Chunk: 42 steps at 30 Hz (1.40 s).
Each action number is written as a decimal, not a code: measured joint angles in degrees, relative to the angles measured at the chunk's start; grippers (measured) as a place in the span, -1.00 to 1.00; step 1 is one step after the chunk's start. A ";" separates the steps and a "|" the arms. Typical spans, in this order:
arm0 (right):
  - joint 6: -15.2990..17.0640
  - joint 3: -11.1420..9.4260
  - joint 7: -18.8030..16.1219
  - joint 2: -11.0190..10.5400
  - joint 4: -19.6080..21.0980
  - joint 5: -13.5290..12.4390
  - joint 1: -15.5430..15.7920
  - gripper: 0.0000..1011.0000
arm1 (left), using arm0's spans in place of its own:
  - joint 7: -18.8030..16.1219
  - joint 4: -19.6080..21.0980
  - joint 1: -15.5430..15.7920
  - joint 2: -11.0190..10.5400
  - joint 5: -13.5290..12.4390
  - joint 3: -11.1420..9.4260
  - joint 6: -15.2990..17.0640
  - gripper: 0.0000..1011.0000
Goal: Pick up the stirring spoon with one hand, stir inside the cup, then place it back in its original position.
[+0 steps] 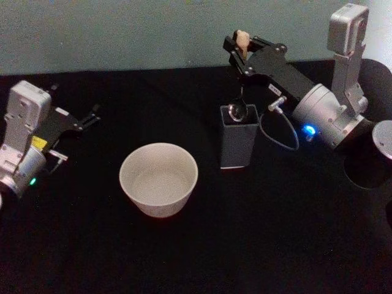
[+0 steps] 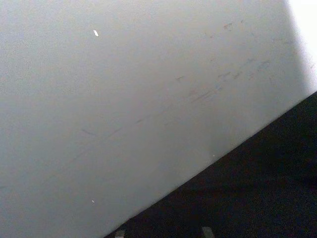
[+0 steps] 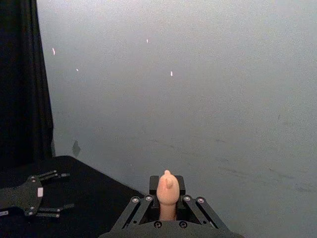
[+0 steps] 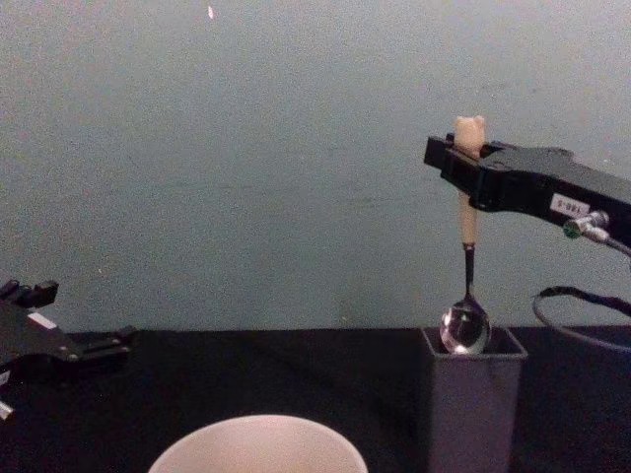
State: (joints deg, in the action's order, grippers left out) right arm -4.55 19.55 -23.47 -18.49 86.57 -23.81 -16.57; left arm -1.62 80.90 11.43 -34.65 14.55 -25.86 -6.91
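My right gripper is shut on the stirring spoon near its bear-head top, holding it upright. The shiny bowl hangs at the rim of the tall dark grey holder, the original position, at the table's back right. The cream-white cup stands left of the holder, near the table's middle; its rim shows in the chest view. My left gripper rests open at the far left, well away from the cup, and shows again in the right wrist view.
A black cloth covers the table. A pale wall rises right behind it. A grey cable loops from the right wrist beside the holder. A dark round object sits at the right edge.
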 joint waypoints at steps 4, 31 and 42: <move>0.07 0.08 -0.02 0.06 -0.34 0.01 0.06 -0.63 | 0.00 0.00 0.00 0.00 0.00 0.00 0.00 0.98; 0.33 1.20 -1.48 0.13 -2.39 -0.71 1.23 -0.63 | 0.00 0.00 0.00 0.00 0.00 0.00 0.00 0.98; 0.29 1.71 -1.64 0.23 -3.66 -0.76 1.38 -0.63 | 0.00 0.00 0.00 0.00 0.00 0.00 0.00 0.98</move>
State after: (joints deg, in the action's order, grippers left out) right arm -4.26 21.27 -25.10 -18.25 82.92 -24.57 -15.19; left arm -1.62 80.90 11.43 -34.64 14.55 -25.86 -6.91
